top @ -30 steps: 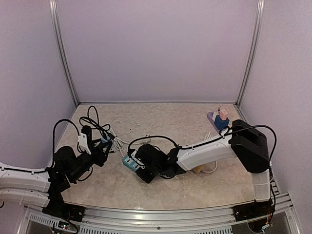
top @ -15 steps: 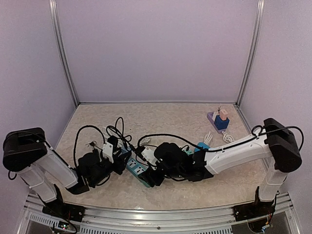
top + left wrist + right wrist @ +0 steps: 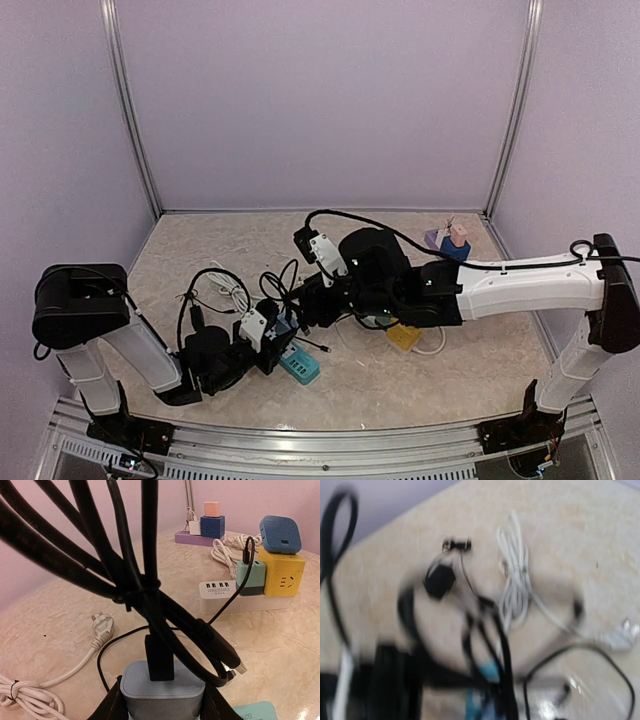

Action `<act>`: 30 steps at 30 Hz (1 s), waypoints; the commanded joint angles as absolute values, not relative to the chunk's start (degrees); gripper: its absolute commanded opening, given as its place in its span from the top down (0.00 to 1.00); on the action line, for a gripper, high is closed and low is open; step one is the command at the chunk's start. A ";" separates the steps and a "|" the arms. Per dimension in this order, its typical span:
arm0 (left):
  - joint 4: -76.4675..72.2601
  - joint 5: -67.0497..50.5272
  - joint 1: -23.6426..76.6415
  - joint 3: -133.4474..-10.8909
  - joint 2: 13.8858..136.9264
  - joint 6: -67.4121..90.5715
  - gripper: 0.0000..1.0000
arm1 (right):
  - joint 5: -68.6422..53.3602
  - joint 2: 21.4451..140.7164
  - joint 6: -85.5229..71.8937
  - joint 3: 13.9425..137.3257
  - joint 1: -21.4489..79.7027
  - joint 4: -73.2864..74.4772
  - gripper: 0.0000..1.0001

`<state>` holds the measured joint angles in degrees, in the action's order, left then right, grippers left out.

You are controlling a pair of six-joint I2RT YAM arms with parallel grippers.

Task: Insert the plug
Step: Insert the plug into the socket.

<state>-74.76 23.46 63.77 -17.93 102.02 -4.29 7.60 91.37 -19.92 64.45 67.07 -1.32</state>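
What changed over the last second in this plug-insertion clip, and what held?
The left pincer, closed on the grey charger, swung right to the teal power strip, which slid toward the front edge. The right pincer lifted off that strip and moved back. The yellow cube and the purple strip at the back right stayed put.

The left arm (image 3: 140, 350), white with black joints, is folded low beside its base, and its wrist reaches to the right. The left gripper (image 3: 272, 338) has its two dark fingers (image 3: 107, 709) pressed against both sides of a grey-blue plug block (image 3: 162, 692). The right arm (image 3: 530, 285), also white and black, is stretched almost level toward the left. The right gripper (image 3: 308, 305) points down and left. Its own camera view is blurred, so how its jaws stand cannot be told.
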 commanded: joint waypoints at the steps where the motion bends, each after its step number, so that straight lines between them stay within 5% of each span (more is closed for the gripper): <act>1: -90.42 24.63 65.25 -18.95 101.76 -9.16 1.00 | 9.54 96.43 -25.69 70.87 65.53 9.04 0.44; 18: -90.40 22.49 64.95 -16.55 95.53 -9.88 1.00 | 7.71 106.35 -25.10 78.57 67.57 12.98 0.38; 24: -90.34 22.10 65.04 -15.59 95.30 -11.24 1.00 | 8.30 109.60 -24.35 82.39 67.35 16.73 0.44; 27: -90.30 22.01 65.04 -15.30 94.30 -12.95 1.00 | 6.83 110.56 -23.51 84.22 67.07 20.83 0.60; 30: -90.31 23.30 65.09 -15.12 93.80 -13.89 1.00 | 4.98 110.70 -23.52 83.93 67.08 21.74 0.66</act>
